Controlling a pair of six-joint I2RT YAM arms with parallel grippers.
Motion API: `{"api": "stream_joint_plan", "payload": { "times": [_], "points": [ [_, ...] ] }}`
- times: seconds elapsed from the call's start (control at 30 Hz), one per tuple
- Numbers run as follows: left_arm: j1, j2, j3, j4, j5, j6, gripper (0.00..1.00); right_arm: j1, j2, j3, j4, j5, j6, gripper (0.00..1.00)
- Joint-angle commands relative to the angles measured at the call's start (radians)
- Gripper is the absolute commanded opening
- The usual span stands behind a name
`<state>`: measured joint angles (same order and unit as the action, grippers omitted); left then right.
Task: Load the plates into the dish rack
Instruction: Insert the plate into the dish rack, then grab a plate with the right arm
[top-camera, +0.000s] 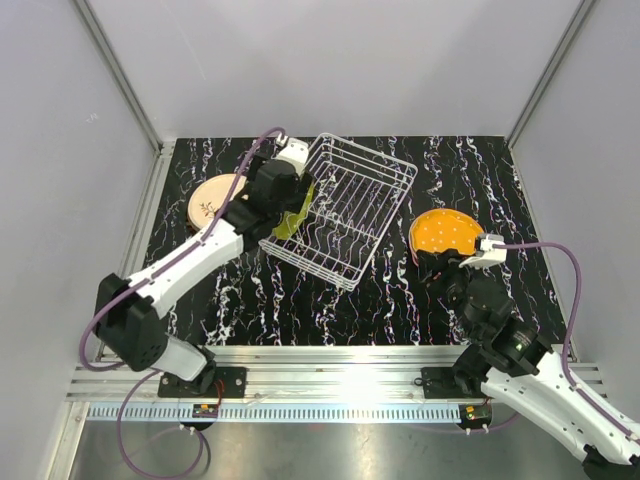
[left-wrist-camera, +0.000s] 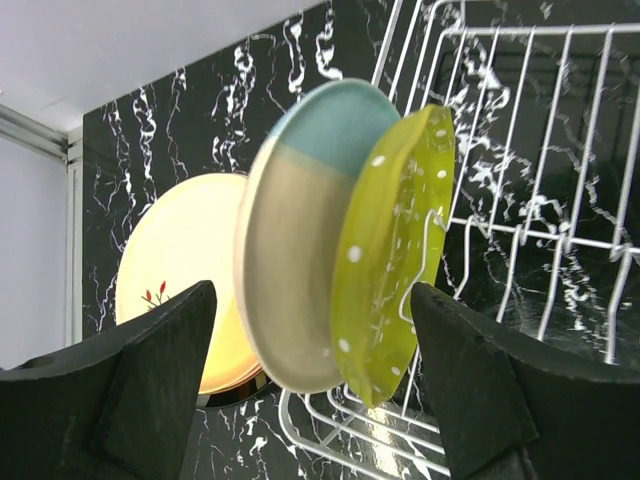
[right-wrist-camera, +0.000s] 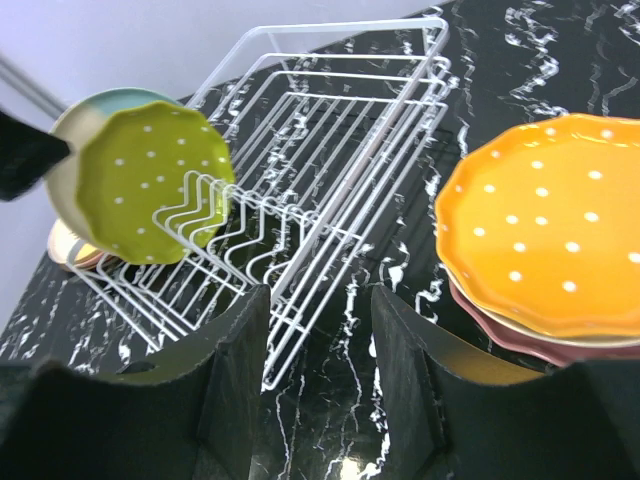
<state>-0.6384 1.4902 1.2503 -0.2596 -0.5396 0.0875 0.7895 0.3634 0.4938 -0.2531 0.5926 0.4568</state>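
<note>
The white wire dish rack (top-camera: 350, 200) lies at an angle mid-table. A yellow-green dotted plate (left-wrist-camera: 395, 250) and a cream-blue plate (left-wrist-camera: 290, 260) stand upright, leaning together, at the rack's left end (left-wrist-camera: 520, 232). My left gripper (left-wrist-camera: 312, 300) is open, its fingers apart on either side of the two plates and touching neither. A peach plate (top-camera: 212, 200) with a sprig motif lies flat left of the rack. An orange dotted plate (right-wrist-camera: 550, 220) tops a stack with a pink one (right-wrist-camera: 540, 345) under it. My right gripper (right-wrist-camera: 320, 300) is open and empty, high over the table between rack and stack.
The peach plate (left-wrist-camera: 180, 250) rests on something dark, possibly another plate. The rack's right rows of tines (right-wrist-camera: 330, 130) hold nothing. White walls and a metal rail edge the black marbled table (top-camera: 330, 300).
</note>
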Motion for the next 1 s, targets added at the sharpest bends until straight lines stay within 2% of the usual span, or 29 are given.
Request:
{"api": "stream_joint_plan", "payload": {
  "times": [0.0, 0.2, 0.4, 0.53, 0.67, 0.8, 0.87, 0.97],
  "points": [
    [0.005, -0.120, 0.066, 0.013, 0.046, -0.040, 0.86, -0.004, 0.040, 0.066, -0.072, 0.076, 0.040, 0.52],
    [0.006, -0.299, 0.046, -0.009, 0.107, -0.068, 0.97, -0.004, 0.190, 0.106, -0.159, 0.131, 0.143, 0.52],
    [0.026, -0.451, -0.170, 0.095, -0.055, -0.038, 0.99, -0.004, 0.244, 0.098, -0.112, 0.076, 0.181, 0.52],
    [0.072, -0.455, -0.177, 0.088, -0.108, -0.069, 0.99, -0.004, 0.266, 0.112, -0.100, 0.059, 0.165, 0.51],
    [0.181, -0.407, -0.161, 0.024, -0.014, -0.201, 0.99, -0.004, 0.293, 0.156, -0.133, 0.064, 0.122, 0.52],
    [0.308, -0.319, -0.089, -0.059, 0.107, -0.313, 0.99, -0.019, 0.376, 0.225, -0.274, 0.154, 0.137, 0.51],
    [0.338, -0.306, -0.075, -0.085, 0.158, -0.347, 0.99, -0.047, 0.429, 0.241, -0.290, 0.136, 0.126, 0.52],
    [0.362, -0.315, -0.075, -0.084, 0.156, -0.344, 0.99, -0.133, 0.535, 0.255, -0.246, 0.027, 0.099, 0.52]
  ]
}}
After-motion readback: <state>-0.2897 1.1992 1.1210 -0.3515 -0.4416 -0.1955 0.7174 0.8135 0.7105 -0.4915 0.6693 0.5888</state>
